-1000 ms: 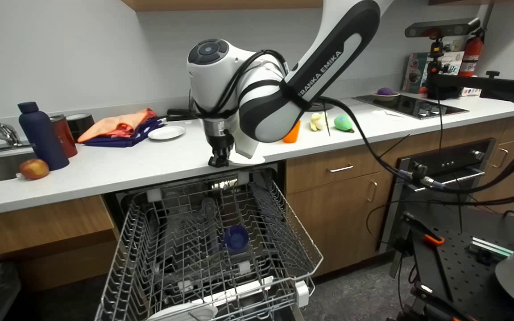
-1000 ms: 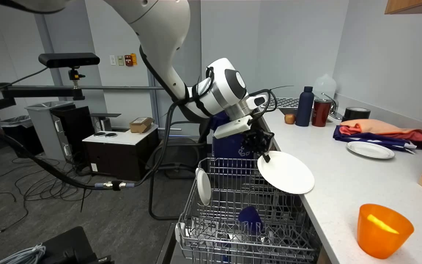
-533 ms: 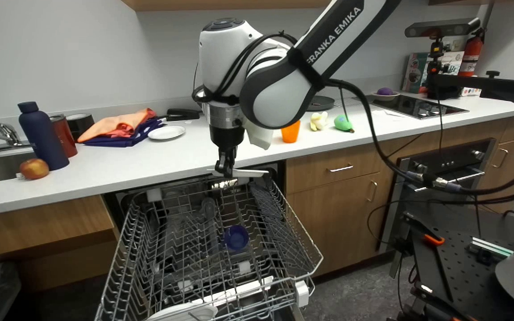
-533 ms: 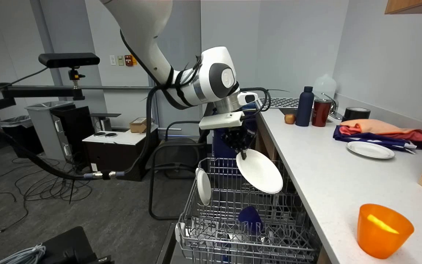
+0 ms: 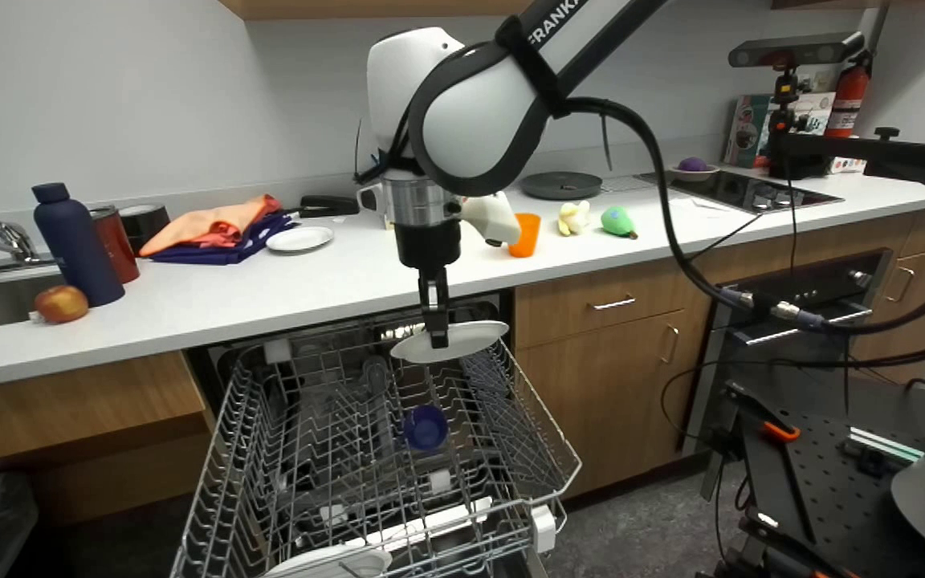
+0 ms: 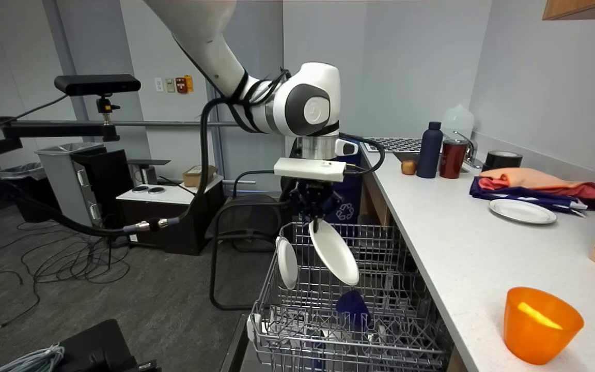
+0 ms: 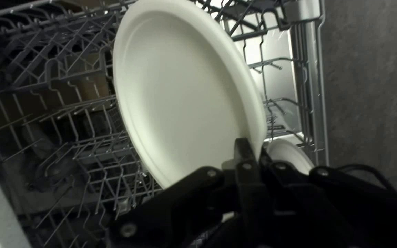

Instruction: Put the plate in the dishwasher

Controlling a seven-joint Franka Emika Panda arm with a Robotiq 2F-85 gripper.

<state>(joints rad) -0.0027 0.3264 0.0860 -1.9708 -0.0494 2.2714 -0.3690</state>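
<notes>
The white plate hangs steeply tilted above the pulled-out rack of the dishwasher. My gripper points down and is shut on the plate's rim. In the wrist view the plate fills the middle, with one finger of the gripper on its inner face and one behind its rim. A smaller white plate stands near-upright at the rack's outer end, beside the held plate. Whether the held plate's lower edge touches any wires, I cannot tell.
A blue cup sits in the middle of the rack. The counter edge runs along the rack's inner end. On the counter are a white dish, an orange cup and a dark blue bottle.
My gripper has carried the plate off the counter's edge and out over the rack, towards the smaller plate there. The plate has turned from flatter to steeper and sits lower.
</notes>
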